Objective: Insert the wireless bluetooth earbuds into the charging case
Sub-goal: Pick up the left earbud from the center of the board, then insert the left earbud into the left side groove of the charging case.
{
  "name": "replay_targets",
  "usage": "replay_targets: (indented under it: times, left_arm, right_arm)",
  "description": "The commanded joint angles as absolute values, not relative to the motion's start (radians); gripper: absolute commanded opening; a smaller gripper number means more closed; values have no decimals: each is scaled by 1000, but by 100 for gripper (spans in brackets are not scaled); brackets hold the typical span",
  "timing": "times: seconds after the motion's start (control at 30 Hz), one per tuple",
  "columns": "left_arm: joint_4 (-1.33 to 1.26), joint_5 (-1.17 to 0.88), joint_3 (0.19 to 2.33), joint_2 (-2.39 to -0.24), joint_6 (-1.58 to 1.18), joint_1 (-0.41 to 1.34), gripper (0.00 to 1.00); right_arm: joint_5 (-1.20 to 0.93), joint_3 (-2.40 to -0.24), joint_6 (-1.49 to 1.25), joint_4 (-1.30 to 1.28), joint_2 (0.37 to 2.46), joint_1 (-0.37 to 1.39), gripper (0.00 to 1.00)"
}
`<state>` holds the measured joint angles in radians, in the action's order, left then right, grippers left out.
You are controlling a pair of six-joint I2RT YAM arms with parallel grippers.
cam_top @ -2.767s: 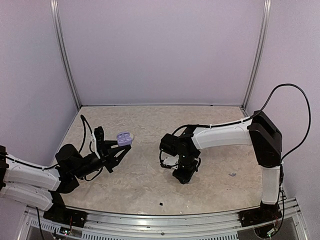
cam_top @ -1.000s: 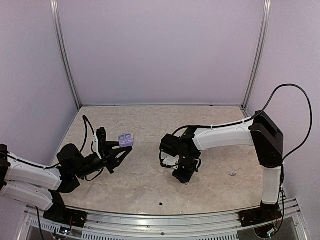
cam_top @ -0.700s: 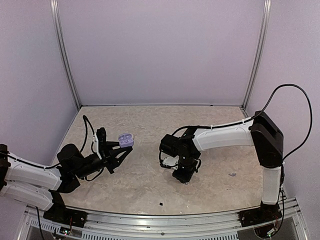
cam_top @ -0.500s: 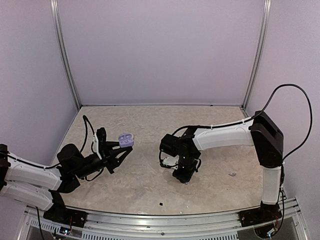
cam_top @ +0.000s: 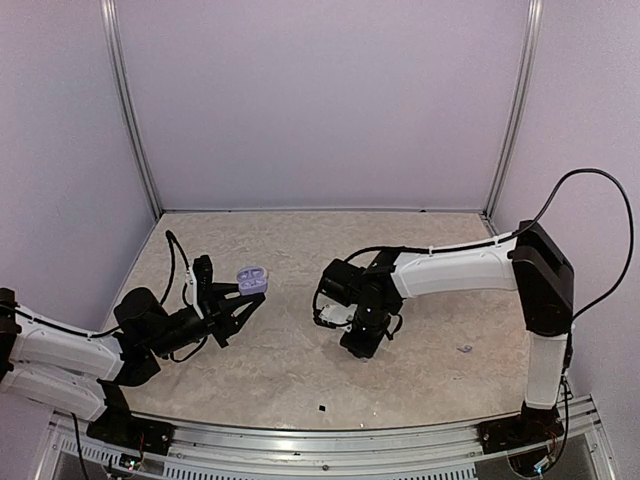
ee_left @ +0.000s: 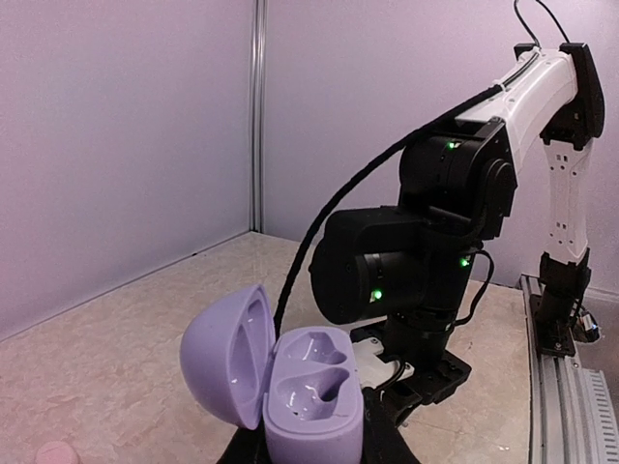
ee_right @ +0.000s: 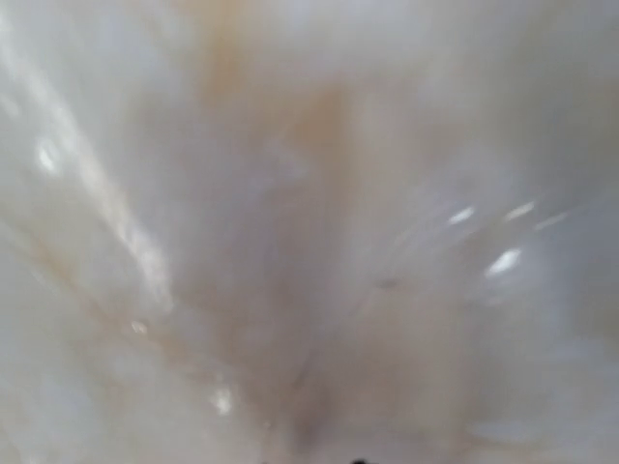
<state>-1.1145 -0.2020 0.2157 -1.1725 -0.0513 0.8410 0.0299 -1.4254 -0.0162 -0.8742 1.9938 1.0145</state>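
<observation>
My left gripper (ee_left: pixel 308 449) is clamped on the base of the lilac case (ee_left: pixel 311 389), held above the table (cam_top: pixel 280 370) with its lid swung open and both wells empty. My right gripper (cam_top: pixel 358 347) points down close to the table; I cannot tell how its jaws stand. A tiny pale speck (cam_top: pixel 465 349), too small to identify, lies to its right.

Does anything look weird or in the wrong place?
The open charging case has both slots empty. A tiny pale bit lies alone on the table, off to the right, too small to identify. A black speck sits near the front edge.
</observation>
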Motion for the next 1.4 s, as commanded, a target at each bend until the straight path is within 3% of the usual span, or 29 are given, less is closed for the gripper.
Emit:
replay_targets:
  times: [0.0,0.3,0.47,0.63,0.93,1.37]
  left_arm:
    - [-1153,-210,240,-1183,-39,833,3]
    - [-1167,-234,275,-1223,-55,833,3]
    - [-1176,-273,316,-1260,-65,833,3]
    - [-1179,-303,348,-1292,-58,848,3]
    - [-1164,-326,381,-1318,-40,894,3]
    - [-1161,-329,394,-1332,-26,930,3]
  right_arm:
    - [88,-1401,27,-746,1851,1020,12]
    - [56,-1269,144,-400,1490,1054,10]
    - [2,-1235,216,-235,1393,1114,10]
    - [-74,-1257,268,-155,1402,1173,10]
    - [94,-1290,404,-94,1466,1285,9]
    - [179,-1291,456,-18,1490,1305,10]
